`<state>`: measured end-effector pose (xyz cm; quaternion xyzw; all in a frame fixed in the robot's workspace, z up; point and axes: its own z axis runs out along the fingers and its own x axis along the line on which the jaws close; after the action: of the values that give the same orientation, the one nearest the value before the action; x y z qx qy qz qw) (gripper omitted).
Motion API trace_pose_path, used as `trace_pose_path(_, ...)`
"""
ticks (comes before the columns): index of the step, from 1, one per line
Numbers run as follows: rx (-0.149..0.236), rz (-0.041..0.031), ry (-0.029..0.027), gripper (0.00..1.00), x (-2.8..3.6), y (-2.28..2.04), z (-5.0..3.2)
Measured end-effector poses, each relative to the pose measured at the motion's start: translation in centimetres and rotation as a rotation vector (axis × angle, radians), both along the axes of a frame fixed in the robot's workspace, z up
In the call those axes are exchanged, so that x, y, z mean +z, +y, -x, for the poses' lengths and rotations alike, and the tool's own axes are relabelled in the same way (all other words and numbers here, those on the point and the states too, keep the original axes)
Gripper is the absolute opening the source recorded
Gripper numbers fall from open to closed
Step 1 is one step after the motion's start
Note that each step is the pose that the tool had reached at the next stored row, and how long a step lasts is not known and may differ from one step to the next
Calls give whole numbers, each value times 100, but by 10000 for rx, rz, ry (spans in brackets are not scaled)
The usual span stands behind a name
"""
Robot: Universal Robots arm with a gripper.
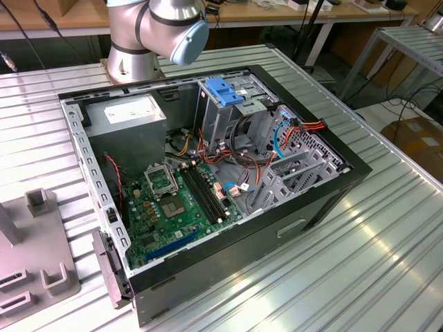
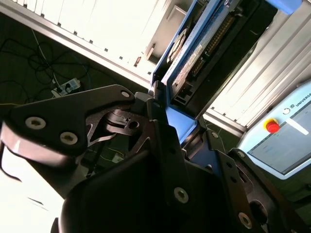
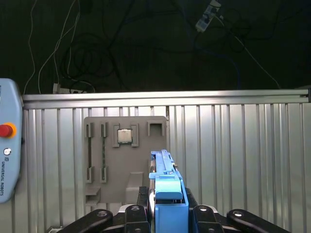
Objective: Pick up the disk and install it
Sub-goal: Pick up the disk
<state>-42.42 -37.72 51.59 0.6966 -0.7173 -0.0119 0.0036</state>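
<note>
Up in the gripper [image 3: 167, 206], in the first wrist view, we are seeing the disk [image 3: 165, 167] held edge-on, with its blue plastic frame facing the camera and its length reaching away. The jaws are pressing on it from both sides, closed on the frame. In the second wrist view the gripper [image 2: 177, 121] is clasping the same disk [image 2: 194, 48], and we are looking along its blue edge and its dark connector side. The disk is hanging in the air above the ribbed metal table [image 3: 233, 160], clear of it.

Beyond the disk in the first wrist view, a grey fixture tray [image 3: 126, 167] is lying on the table, and a square processor chip [image 3: 125, 136] is sitting in one of its pockets. A teach pendant [image 3: 7, 165] with a red button [image 3: 5, 130] is showing near the tray.

In the exterior view the arm [image 1: 156, 28] is rising from the far side of the table [image 1: 360, 256], behind an open computer case [image 1: 277, 228] lying on its side. Inside the case, a tall grey cage [image 1: 218, 117] with a blue handle [image 1: 221, 90] is standing at the far end. A grey box with a white sticker [image 1: 128, 117] is sitting to the exterior view's left of the cage, and the green motherboard [image 1: 173, 207] is lying nearer. The fixture tray [image 1: 34, 263] is resting at the exterior view's left, near the case.
</note>
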Motion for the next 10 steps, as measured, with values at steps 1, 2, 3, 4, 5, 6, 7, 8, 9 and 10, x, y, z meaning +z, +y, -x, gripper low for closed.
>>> trace_pose_path(1,0,0,1,37,0,0,-10)
trace_pose_path(2,0,0,1,37,0,0,-28)
trace_pose_path(3,0,1,1,37,1,0,-41)
trace_pose_path(4,0,0,0,37,0,0,-57)
trace_pose_path(5,0,0,0,37,0,0,-67)
trace_pose_path(6,0,1,1,37,1,0,-77)
trace_pose_path(7,0,0,0,37,0,0,-95)
trace_pose_path(8,0,0,0,37,0,0,-105)
trace_pose_path(9,0,0,1,37,0,0,-116)
trace_pose_path(10,0,0,0,37,0,0,-128)
